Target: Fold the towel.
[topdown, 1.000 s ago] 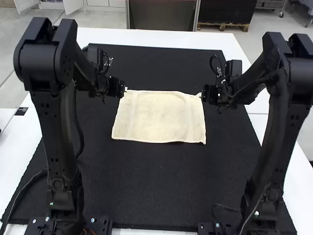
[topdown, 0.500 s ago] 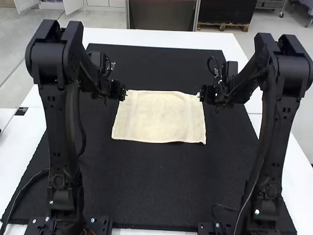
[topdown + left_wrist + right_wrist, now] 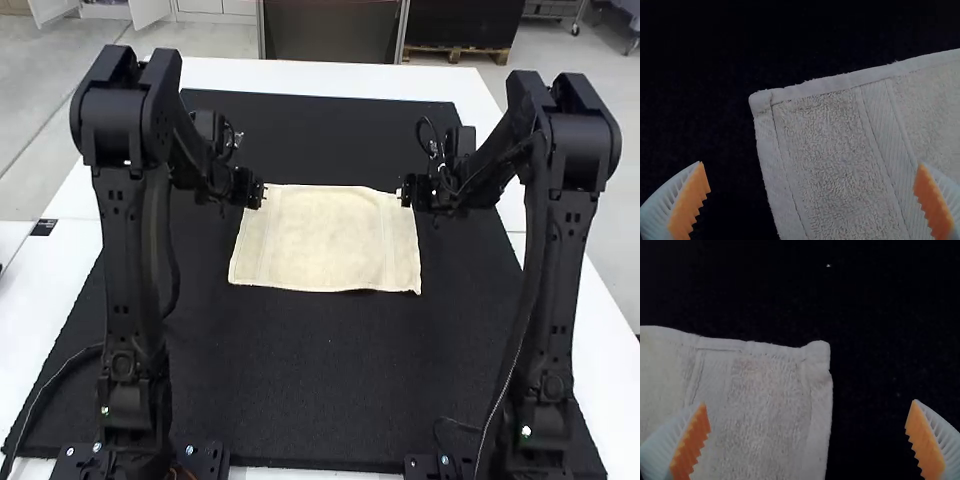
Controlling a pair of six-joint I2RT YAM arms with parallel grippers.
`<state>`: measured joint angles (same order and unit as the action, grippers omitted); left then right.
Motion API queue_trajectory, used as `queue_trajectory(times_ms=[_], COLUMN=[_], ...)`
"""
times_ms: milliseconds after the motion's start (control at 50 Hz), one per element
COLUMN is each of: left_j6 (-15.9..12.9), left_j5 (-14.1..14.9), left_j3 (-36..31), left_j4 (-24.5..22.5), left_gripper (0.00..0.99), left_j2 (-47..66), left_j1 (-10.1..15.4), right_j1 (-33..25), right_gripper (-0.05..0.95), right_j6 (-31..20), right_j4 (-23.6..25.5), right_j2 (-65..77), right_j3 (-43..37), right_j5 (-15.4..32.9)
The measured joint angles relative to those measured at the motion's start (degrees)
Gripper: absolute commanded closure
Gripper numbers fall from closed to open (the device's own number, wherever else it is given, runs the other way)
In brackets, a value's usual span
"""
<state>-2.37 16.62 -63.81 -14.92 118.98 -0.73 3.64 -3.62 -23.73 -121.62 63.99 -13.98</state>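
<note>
The cream towel (image 3: 325, 240) lies spread flat on the black mat, its far edge between the two grippers. At its far left corner is my left gripper (image 3: 262, 196); my right gripper (image 3: 402, 194) is at the far right corner. In the left wrist view the left gripper (image 3: 812, 200) stands wide open over the towel's corner (image 3: 810, 130), holding nothing. The right wrist view has the right gripper (image 3: 807, 440) likewise wide open, with the other far corner (image 3: 810, 370) between and beyond its fingers.
A black mat (image 3: 310, 400) covers most of the white table (image 3: 340, 76) and extends around the towel on all sides. A cable (image 3: 50, 375) runs beside the left arm's base.
Both grippers have shifted slightly inward, the left one to the right and the right one to the left, over the towel's far corners. The towel has stayed in place.
</note>
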Motion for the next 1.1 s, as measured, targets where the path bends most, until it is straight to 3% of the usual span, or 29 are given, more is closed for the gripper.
queue_trajectory(times_ms=[940, 1100], left_j6=[-1.1, -1.1], left_j5=[0.1, 0.1], left_j3=[-5.8, -5.8], left_j4=[-1.3, -1.7], left_gripper=[0.048, 0.156], left_j2=[7.1, 7.9], left_j1=[0.0, 0.0], right_j1=[2.1, 2.2], right_gripper=[0.00, 0.05], right_j6=[0.7, 0.3], right_j4=[-0.5, -0.5], right_j2=[-6.3, -6.3], right_j3=[5.5, 5.5], right_j5=[0.0, 0.6])
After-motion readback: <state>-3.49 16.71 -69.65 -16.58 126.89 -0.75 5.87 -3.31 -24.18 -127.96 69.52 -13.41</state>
